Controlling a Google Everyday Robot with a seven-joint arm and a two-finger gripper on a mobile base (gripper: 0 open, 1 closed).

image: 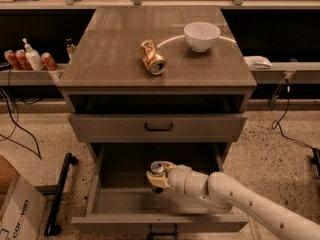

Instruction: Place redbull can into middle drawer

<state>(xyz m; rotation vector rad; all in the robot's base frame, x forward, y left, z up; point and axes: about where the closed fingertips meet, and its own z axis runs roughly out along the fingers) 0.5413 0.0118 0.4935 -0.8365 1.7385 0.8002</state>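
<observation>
The redbull can (157, 168) shows only its silver top and a bit of dark body, upright inside the open middle drawer (125, 204), near the drawer's middle. My gripper (159, 179) is opening to release the can, its pale fingers wrapped around the can's body. My white arm (240, 201) reaches in from the lower right over the drawer's front right corner. The can's lower part is hidden by the fingers and shadow, so I cannot tell if it touches the drawer floor.
The upper drawer (158, 127) with a black bar handle is slightly open above. A dented gold can (152, 57) and a white bowl (201, 35) lie on the cabinet top. A cardboard box (15, 204) and a black bar (59, 194) sit at lower left.
</observation>
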